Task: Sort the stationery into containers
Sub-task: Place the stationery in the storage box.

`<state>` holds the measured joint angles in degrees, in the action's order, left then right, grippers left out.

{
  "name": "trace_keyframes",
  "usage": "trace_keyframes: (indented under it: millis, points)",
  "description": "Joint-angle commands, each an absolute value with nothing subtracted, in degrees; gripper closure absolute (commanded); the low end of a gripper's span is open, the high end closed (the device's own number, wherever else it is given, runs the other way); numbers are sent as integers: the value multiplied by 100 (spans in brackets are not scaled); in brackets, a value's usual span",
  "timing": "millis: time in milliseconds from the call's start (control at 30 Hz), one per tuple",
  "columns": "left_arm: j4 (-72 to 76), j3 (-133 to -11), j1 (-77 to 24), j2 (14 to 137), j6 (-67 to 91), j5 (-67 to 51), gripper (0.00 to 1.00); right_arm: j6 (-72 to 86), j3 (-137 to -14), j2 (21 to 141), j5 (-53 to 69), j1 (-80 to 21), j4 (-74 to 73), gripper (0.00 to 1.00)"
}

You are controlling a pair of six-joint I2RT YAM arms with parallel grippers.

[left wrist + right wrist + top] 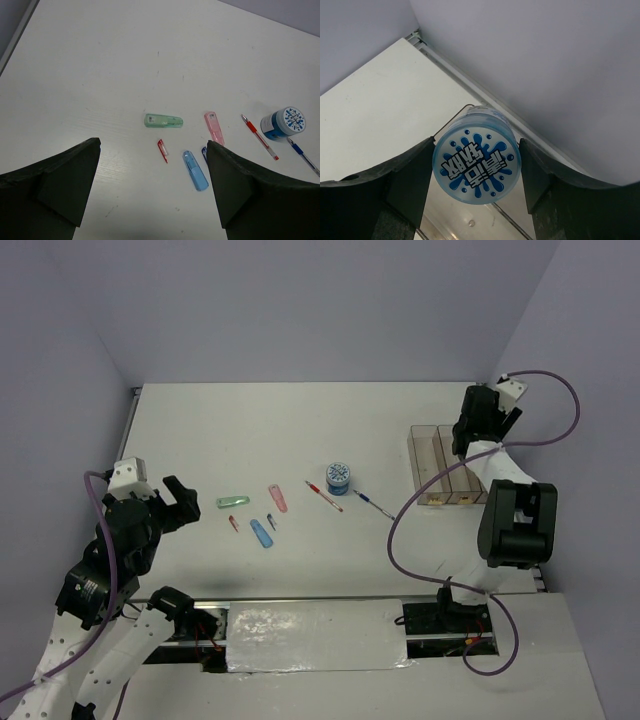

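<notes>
**A:** What is the right arm doing?

**B:** I have the right gripper (pixel 476 166) clamped on a round blue-and-white patterned tub (pixel 476 167), one finger on each side. It sits at the far right of the top view, over the upper end of the row of three narrow clear tan-tinted plastic bins (pixel 440 475).

**A:** And the left?

**B:** The left gripper (pixel 183 502) is at the left of the top view with its jaws spread wide and nothing between them. It hangs above the white table (pixel 300 430).

**A:** What is out on the table?

**B:** In mid-frame I see a second patterned tub (pixel 339 477) standing on end. A thin red pen (pixel 324 496) lies just to its lower left and a thin blue pen (pixel 373 504) to its lower right. Left of those lie a pink oblong piece (pixel 277 498), a green oblong piece (pixel 232 502) and a blue oblong piece (pixel 261 532). A tiny red clip (pixel 233 524) and a tiny blue clip (pixel 271 522) lie either side of the blue piece. All are apart from one another.
</notes>
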<state>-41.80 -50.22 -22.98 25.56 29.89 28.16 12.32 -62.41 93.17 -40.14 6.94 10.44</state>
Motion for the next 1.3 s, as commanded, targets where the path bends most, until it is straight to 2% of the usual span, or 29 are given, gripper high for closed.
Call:
trace_keyframes:
  millis: [0, 533, 700, 1133, 1267]
  points:
    - [-3902, -5001, -2329, 2531, 2848, 2812, 1, 1292, -6381, 9448, -3911, 738, 1608, 100]
    - [-3911, -5001, -2329, 2575, 2848, 2795, 1, 1415, -6758, 10080, -3455, 1011, 1311, 100]
    - [-3911, -5001, -2329, 2558, 2848, 2804, 1, 1529, -7154, 10283, -3024, 1151, 862, 94]
    - [-3902, -5001, -2329, 2531, 2848, 2786, 1, 1520, -7638, 10556, -2672, 1204, 308, 91]
    - [-3902, -4992, -2329, 2514, 2848, 2795, 1, 1547, -7620, 10538, -2663, 1204, 299, 83]
